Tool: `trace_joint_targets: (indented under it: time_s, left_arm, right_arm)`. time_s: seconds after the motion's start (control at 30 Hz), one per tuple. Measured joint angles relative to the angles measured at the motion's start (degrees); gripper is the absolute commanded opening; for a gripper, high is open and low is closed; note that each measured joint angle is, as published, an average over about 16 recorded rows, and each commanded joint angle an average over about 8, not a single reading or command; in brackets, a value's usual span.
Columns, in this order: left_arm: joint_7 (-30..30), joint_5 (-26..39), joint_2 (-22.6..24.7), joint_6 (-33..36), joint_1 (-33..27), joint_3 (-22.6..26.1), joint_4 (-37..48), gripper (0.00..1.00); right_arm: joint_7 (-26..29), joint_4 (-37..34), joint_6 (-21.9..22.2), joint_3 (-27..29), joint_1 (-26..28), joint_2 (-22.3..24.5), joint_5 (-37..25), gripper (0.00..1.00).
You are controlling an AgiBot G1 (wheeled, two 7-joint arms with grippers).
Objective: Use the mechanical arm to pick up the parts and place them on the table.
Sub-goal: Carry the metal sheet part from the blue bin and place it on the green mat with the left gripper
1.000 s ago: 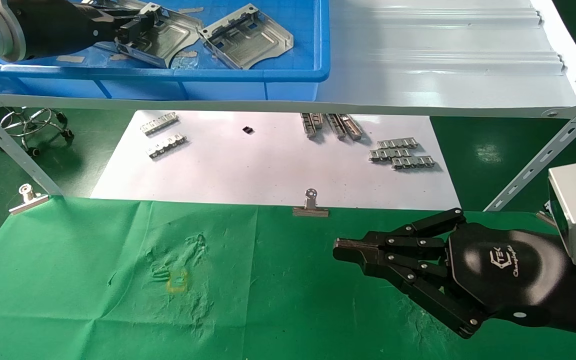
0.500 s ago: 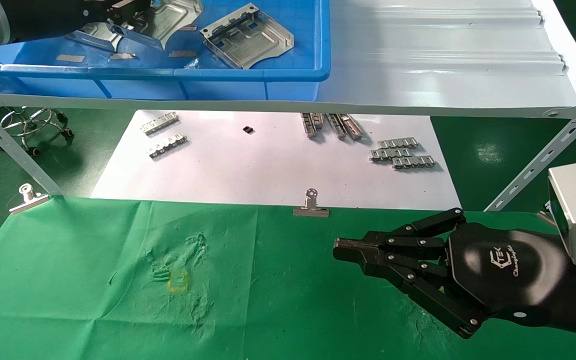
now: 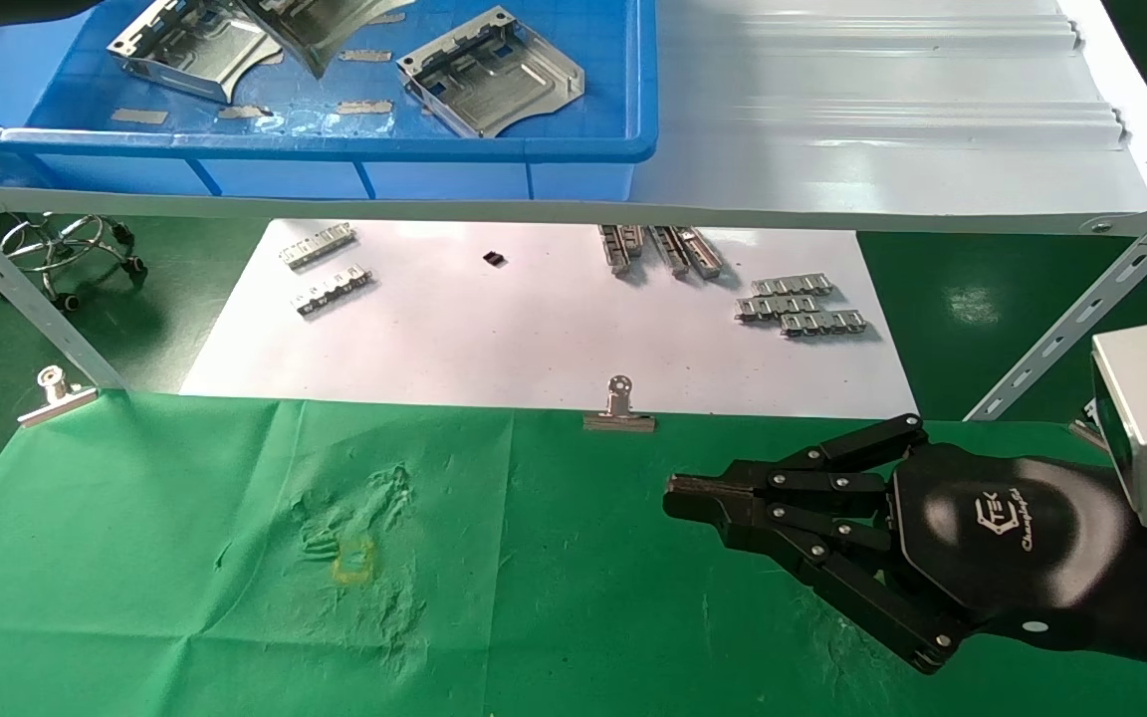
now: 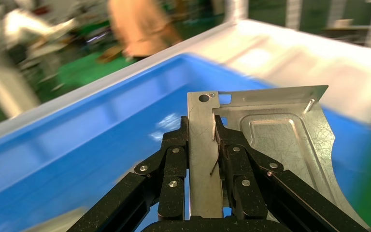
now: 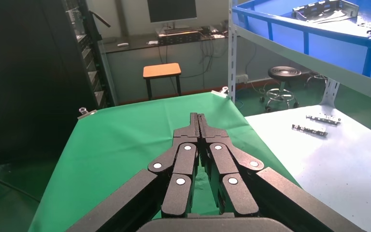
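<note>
In the left wrist view my left gripper (image 4: 201, 129) is shut on the rim of a shiny silver part (image 4: 280, 137) and holds it above the blue bin (image 4: 77, 145). In the head view only the edge of this lifted part (image 3: 320, 30) shows at the top, and the left gripper is out of frame. Two more parts (image 3: 190, 45) (image 3: 489, 70) lie in the blue bin (image 3: 335, 149). My right gripper (image 3: 673, 495) is shut and empty, parked high above the green-cloth table (image 3: 185, 597); it also shows in the right wrist view (image 5: 198, 118).
The bin stands on a grey shelf (image 3: 882, 119) above a white paper sheet (image 3: 534, 329) with toothed metal strips (image 3: 798, 307). Binder clips (image 3: 619, 410) (image 3: 56, 393) hold the cloth's far edge. A yellow square mark (image 3: 352, 560) is on the cloth.
My left gripper has lifted the part up out of the bin and has left the head view's top edge. Another part under it is now uncovered. The right arm has not moved.
</note>
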Motion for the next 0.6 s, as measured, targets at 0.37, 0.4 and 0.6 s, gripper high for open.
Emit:
trace_joint_targets:
  time_s: [0.37, 0.4, 0.6]
  left_arm:
    - [10.1, -2.8, -6.0, 14.4, 4.0, 1.4, -8.4, 0.0]
    - [10.8, -3.3, -6.7, 14.9, 4.9, 1.9, -9.9, 0.0]
    - [13.7, -7.0, -10.9, 15.3, 11.0, 6.5, -19.8, 0.0]
  right_arm:
    - [0.0, 0.0, 0.0, 0.0, 0.0, 0.0, 0.0, 0.0]
    - [0.0, 0.0, 0.0, 0.0, 0.0, 0.0, 0.0, 0.0]
    - [0.0, 0.0, 0.0, 0.0, 0.0, 0.0, 0.0, 0.0]
